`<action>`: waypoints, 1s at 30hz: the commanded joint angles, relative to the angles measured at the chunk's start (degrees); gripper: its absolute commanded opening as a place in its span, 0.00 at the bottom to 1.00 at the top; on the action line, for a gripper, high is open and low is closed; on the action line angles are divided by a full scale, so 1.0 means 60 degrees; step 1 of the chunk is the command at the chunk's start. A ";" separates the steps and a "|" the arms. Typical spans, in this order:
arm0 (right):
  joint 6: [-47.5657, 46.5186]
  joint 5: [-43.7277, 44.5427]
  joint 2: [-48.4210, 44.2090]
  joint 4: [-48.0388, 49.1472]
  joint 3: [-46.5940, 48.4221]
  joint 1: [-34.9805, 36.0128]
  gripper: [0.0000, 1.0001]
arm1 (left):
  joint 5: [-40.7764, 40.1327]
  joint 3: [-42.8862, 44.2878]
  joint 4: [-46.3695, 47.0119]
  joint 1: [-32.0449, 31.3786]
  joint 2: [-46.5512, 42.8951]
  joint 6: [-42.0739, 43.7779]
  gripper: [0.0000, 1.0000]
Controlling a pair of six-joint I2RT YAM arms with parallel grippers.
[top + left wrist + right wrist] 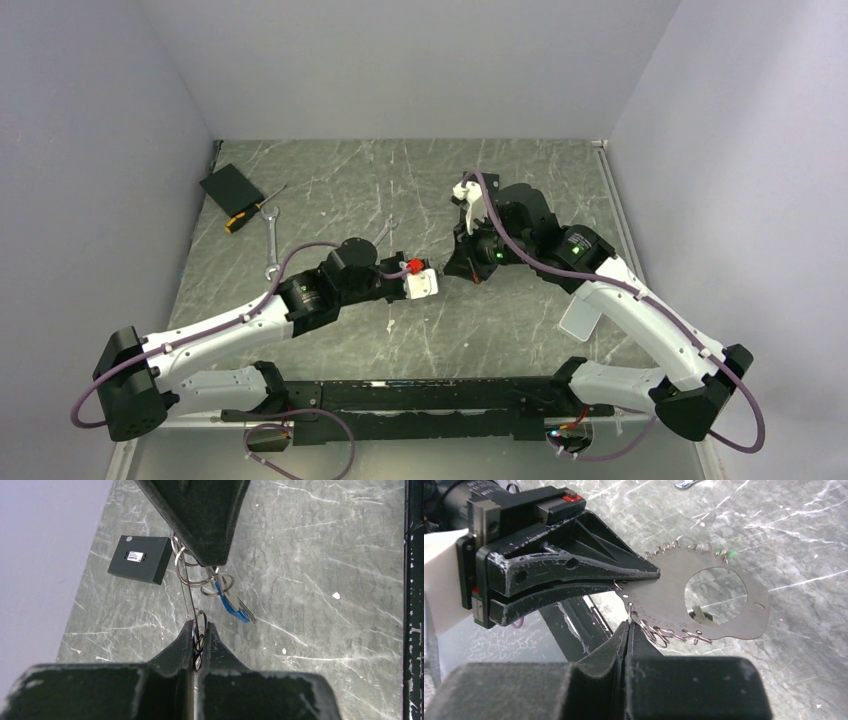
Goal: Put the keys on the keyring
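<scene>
The keyring (664, 595) is a flat silver plate with a big round hole and small split rings along its rim, held in the air between both arms. My left gripper (201, 627) is shut on small dark rings at the plate's edge; it also shows in the right wrist view (651, 572) and the top view (445, 272). My right gripper (628, 625) is shut on a small ring at the rim, close to the left one (465, 266). A blue-headed key (229, 601) hangs from wire rings (200, 581) below the right finger (210, 545). Other keys are hidden.
A black box (230, 188) and a yellow-handled screwdriver (245, 214) lie at the back left of the grey marbled table (560, 190). A silver wrench (272, 243) lies near the left arm. A translucent plastic piece (580, 316) lies under the right arm.
</scene>
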 commanded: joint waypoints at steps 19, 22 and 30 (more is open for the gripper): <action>0.0106 -0.0562 -0.1043 0.1966 -0.0606 -0.0019 0.51 | -0.0877 0.0778 0.0512 -0.0070 0.0088 0.0931 0.00; 0.0050 -0.0504 -0.1365 0.2241 -0.0763 -0.0012 0.52 | -0.0973 0.0801 0.0717 -0.0077 0.0116 0.1283 0.00; 0.0284 -0.0001 -0.2860 0.4480 -0.2643 -0.0012 0.52 | -0.1621 0.1472 0.0822 -0.0077 0.0499 0.1242 0.00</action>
